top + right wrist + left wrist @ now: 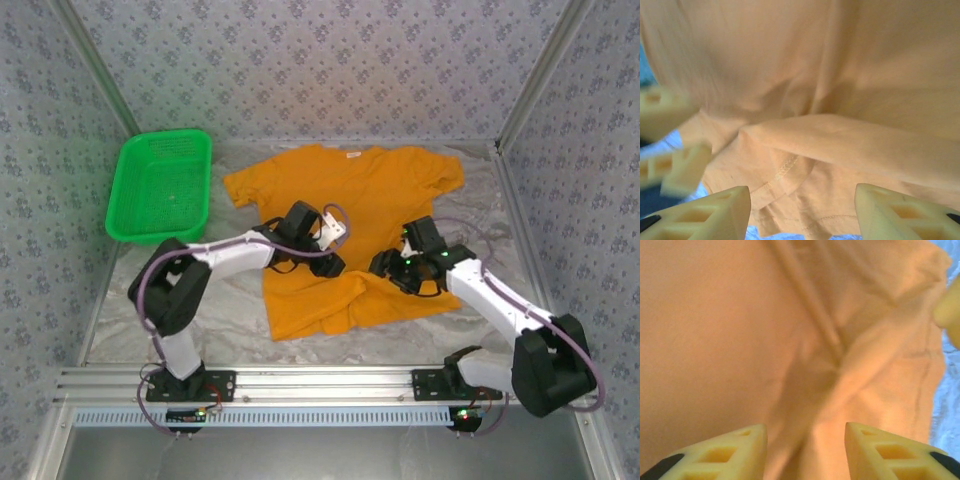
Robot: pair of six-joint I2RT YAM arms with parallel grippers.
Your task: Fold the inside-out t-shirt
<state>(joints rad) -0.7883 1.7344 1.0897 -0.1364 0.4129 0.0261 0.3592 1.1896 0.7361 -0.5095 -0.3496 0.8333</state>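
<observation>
The inside-out t-shirt point(350, 200) lies spread on the table, orange, collar and small white tag point(352, 155) at the far side. Its near hem is bunched into a raised fold point(365, 290) at the middle. My left gripper point(335, 264) and right gripper point(383, 266) face each other just above that bunched part. In the left wrist view the left gripper point(806, 452) stands open over creased orange cloth point(715, 340). In the right wrist view the right gripper point(802, 212) is open above a folded hem with stitching point(785, 167), and the left gripper's fingers point(682, 167) show at the left.
A green mesh basket point(160, 185) stands at the far left of the table. Patterned walls close in the table point(480, 170) on three sides, and a metal rail point(320, 385) runs along the near edge by the arm bases.
</observation>
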